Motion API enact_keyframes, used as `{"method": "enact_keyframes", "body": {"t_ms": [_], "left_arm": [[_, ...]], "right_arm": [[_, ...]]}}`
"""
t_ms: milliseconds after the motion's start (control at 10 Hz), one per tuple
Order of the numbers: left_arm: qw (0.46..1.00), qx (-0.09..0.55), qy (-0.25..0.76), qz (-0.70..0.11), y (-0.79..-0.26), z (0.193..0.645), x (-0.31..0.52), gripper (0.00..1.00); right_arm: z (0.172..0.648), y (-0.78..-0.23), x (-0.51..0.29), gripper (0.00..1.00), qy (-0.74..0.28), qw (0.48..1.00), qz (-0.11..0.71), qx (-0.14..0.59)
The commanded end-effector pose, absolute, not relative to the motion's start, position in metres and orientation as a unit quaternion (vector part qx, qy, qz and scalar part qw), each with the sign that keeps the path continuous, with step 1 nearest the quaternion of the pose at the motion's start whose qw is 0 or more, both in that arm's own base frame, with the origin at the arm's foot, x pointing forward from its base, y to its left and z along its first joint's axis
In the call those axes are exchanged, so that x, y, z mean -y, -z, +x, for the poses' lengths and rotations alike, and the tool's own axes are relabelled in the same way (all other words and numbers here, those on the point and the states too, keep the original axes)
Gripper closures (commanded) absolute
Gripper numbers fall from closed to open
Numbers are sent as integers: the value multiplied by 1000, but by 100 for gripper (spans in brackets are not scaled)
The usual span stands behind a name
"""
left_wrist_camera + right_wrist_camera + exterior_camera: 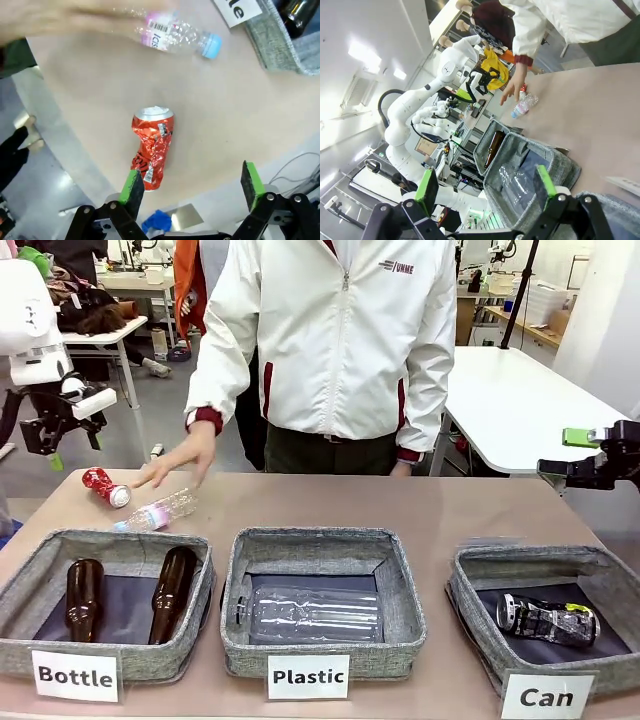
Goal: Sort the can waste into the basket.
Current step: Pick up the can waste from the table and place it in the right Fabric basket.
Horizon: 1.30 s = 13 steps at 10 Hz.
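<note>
Far left on the tabletop (400,505): crushed red can (152,147) lies unsorted near a plastic bottle (177,36) | left gripper (192,187) hangs over it, fingers spread, likely for a grasp | black can (547,620) already inside Can basket (530,562) | right gripper (487,192) fingers apart, empty.

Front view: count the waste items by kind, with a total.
Brown glass bottles: 2
Clear plastic bottles: 2
Drink cans: 2
Total: 6
</note>
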State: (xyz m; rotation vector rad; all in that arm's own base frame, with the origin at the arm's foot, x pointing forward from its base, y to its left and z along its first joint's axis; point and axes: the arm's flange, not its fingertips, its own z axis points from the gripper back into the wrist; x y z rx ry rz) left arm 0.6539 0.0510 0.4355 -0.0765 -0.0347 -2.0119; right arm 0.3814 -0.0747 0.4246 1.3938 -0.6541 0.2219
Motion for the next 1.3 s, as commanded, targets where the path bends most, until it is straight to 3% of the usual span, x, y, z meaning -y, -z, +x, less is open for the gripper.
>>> {"method": "enact_keyframes", "body": {"t_ms": [0,200,400,700,900,1200], "left_arm": [[504,50,860,-62,-442,662,-88,0],[516,180,821,-165,-473,616,-210,0],[507,271,785,-230,-482,545,-315,0],[531,352,731,-247,-449,484,-348,0],[537,356,723,-250,-444,482,-346,0],[509,299,774,-229,-464,519,-291,0]], "right_arm": [[382,-426,76,0,-110,711,627,299],[382,-426,76,0,-110,711,627,299],[382,-426,76,0,-110,711,627,299],[382,-426,76,0,-110,711,627,299],[382,-426,76,0,-110,711,627,299],[382,-426,76,0,-110,711,627,299]]}}
